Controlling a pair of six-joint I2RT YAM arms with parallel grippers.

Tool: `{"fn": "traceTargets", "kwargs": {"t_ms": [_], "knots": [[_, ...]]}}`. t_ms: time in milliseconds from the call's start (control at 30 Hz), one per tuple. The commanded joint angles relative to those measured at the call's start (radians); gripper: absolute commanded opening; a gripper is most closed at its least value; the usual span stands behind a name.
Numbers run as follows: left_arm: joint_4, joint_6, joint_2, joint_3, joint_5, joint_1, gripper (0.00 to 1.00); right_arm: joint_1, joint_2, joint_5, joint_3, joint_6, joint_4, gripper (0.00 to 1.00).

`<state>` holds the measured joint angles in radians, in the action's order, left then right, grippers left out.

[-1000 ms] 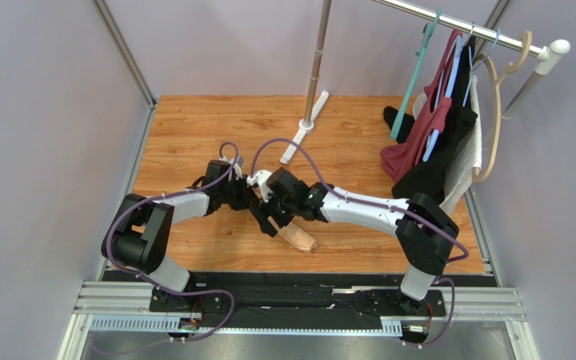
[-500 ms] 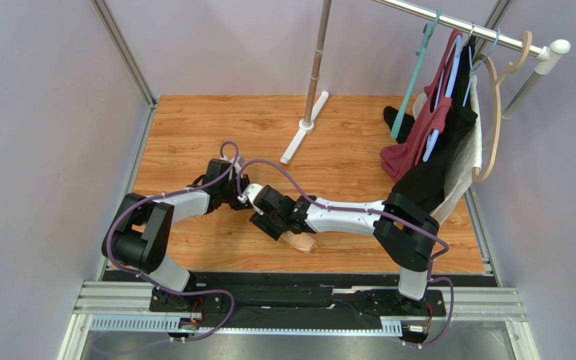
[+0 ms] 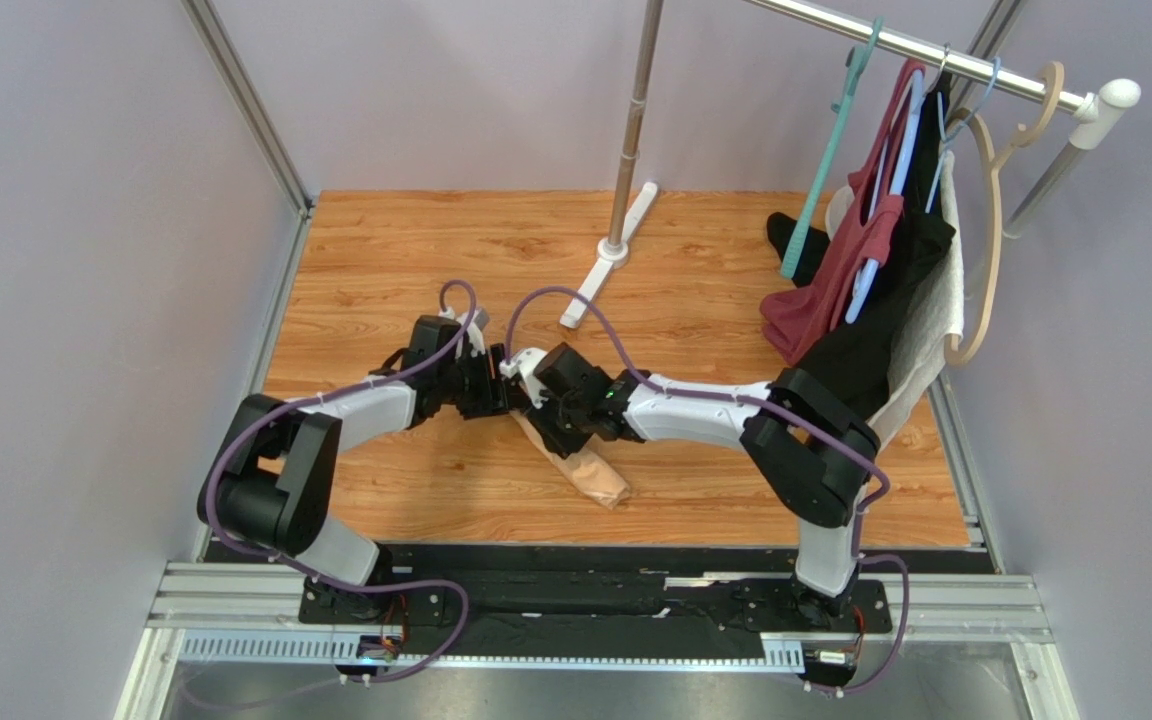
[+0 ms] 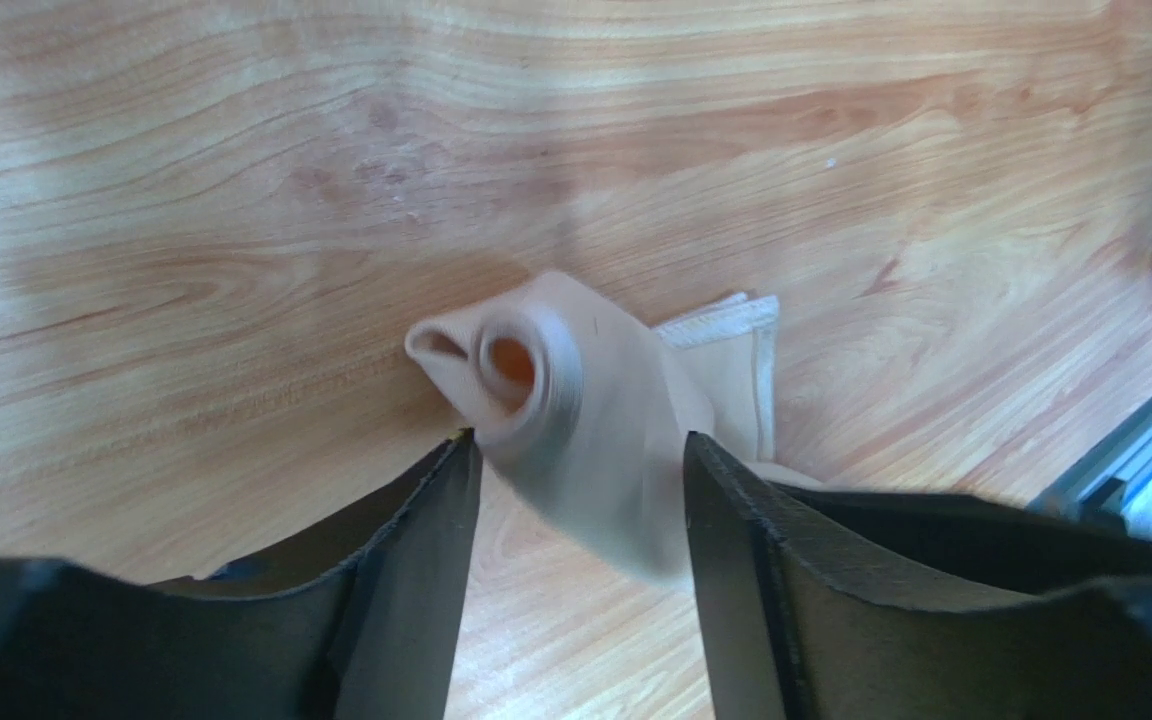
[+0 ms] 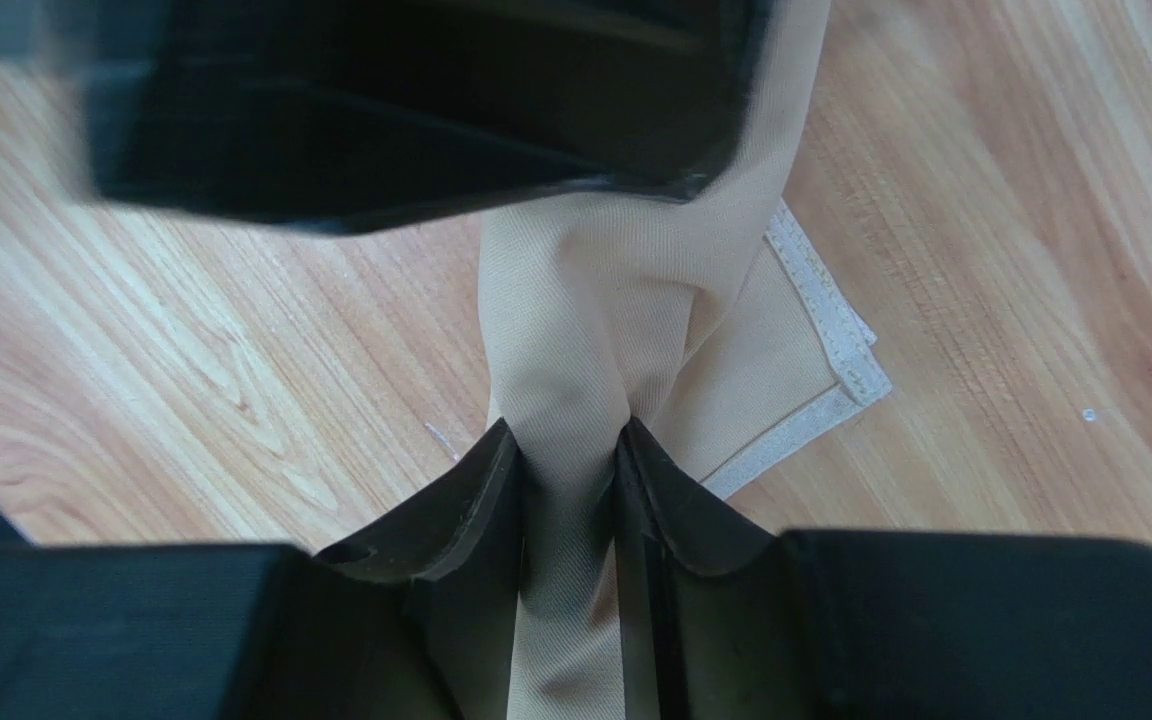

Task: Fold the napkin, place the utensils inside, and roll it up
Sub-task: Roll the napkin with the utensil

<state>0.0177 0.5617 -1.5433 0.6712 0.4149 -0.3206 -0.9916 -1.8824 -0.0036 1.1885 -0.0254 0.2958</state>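
Observation:
The peach-tan napkin (image 3: 600, 477) is rolled into a tube and lies near the table's front middle. In the right wrist view my right gripper (image 5: 564, 435) is shut on the napkin roll (image 5: 597, 323), both fingers pressing its sides. A hemmed corner (image 5: 823, 360) lies flat on the wood beside it. My left gripper (image 4: 575, 443) is open: the roll's curled end (image 4: 530, 368) sits between its fingers with a gap on one side. From above, the left gripper (image 3: 501, 396) and the right gripper (image 3: 549, 432) meet at the roll's far end. The utensils are hidden.
The wooden table (image 3: 387, 255) carries a metal pole with a long white foot (image 3: 608, 263) at the back middle. Dark red, black and white garments (image 3: 875, 285) hang from a rail at the back right. A metal frame borders the table's near edge (image 3: 597, 558).
My left gripper has opened and let go of the roll's end. My right gripper has closed onto the roll, and the right arm has shifted slightly along it.

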Motion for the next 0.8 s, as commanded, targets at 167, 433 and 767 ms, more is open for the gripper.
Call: {"fn": "traceTargets", "kwargs": {"t_ms": [167, 433, 767], "knots": [[-0.015, -0.029, 0.207, -0.036, -0.110, -0.002, 0.67, 0.217, 0.032, -0.550, -0.093, -0.159, -0.162, 0.26], [0.028, -0.019, 0.187, -0.070, -0.094, -0.002, 0.68, 0.288, -0.073, -0.806, -0.069, -0.223, -0.233, 0.25], [0.112, 0.012, 0.134, -0.090, -0.097, 0.000, 0.68, 0.327, -0.159, -0.944, -0.050, -0.278, -0.288, 0.25]]}}
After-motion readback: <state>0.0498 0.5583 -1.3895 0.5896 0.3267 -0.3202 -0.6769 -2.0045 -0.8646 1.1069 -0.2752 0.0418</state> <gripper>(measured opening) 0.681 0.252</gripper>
